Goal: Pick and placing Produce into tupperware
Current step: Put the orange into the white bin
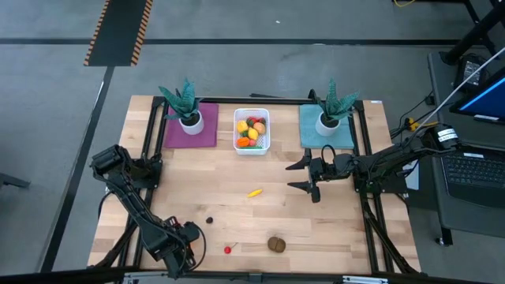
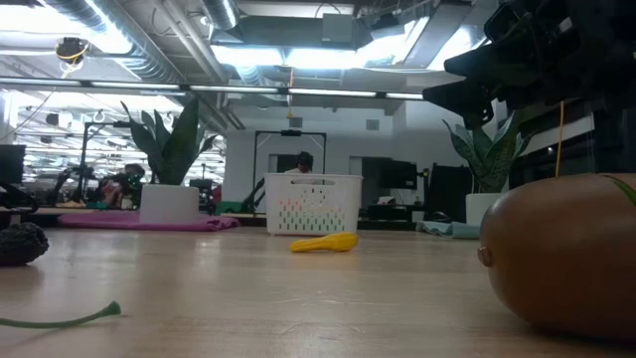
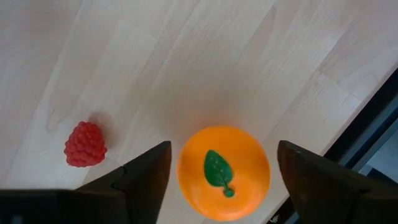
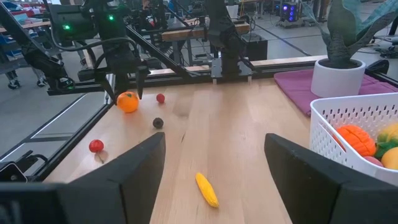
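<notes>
- A white tub (image 1: 252, 131) sits at the tabletop's (image 1: 331, 229) far edge, between two potted plants, already holding several toy fruits.
- Left on the wood: a yellow banana (image 1: 255, 192) mid-tabletop, and a kiwi (image 1: 276, 244), cherry (image 1: 228, 249) and dark berry (image 1: 210, 221) by the near edge.
- The left pincer (image 3: 217, 180), fingers apart, straddles an orange (image 3: 224, 172) at the near left corner, a raspberry (image 3: 85, 144) beside it.
- The right pincer (image 1: 306, 175) hovers open, right of centre.

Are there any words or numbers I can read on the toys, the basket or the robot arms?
None can be read.
White plastic basket: no words, only coloured toy food inside.
Round orange toy fruit: a green leaf shape, no letters.
Blue laptop screen beside the wooden table: too small to read.
Black and orange striped floor strip: stripes only, no text.
</notes>
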Motion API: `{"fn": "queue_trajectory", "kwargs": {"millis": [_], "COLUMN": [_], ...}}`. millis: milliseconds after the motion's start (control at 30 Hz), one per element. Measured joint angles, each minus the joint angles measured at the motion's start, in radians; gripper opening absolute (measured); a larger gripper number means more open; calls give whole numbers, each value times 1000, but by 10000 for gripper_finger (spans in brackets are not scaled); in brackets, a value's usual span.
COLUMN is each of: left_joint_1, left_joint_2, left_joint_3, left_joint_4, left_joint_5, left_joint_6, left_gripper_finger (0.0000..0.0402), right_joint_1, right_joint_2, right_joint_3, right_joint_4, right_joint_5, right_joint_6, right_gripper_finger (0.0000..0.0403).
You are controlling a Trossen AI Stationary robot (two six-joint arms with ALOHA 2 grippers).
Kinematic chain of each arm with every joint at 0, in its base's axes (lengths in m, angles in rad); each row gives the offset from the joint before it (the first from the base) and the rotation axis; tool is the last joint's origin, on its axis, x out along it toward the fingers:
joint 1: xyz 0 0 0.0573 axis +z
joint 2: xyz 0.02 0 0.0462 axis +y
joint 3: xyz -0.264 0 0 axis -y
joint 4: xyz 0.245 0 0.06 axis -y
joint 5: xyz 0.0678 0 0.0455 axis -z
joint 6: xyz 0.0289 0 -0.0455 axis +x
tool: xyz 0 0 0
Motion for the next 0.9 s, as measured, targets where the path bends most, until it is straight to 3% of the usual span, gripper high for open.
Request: {"fn": "queue_trajectory", "kwargs": {"millis": [133,300,633,900], "left_joint_1": [0,7,2,3], "left_joint_2": [0,0,0,0], "left_joint_3": [0,0,0,0], "left_joint_4": [0,0,0,0], "left_joint_5": [19,173,72,68], "left_joint_6": [1,2,6,7], "left_gripper_finger": [320,337,334,331], "right_joint_1": [0,0,0,0], "right_joint_2": [0,0,0,0], "right_joint_3": [0,0,0,0], "right_joint_4": [0,0,0,0], "right_joint_5": [0,0,0,0], "right_joint_6": [0,0,0,0], "right_gripper_finger": [275,275,275,275]}}
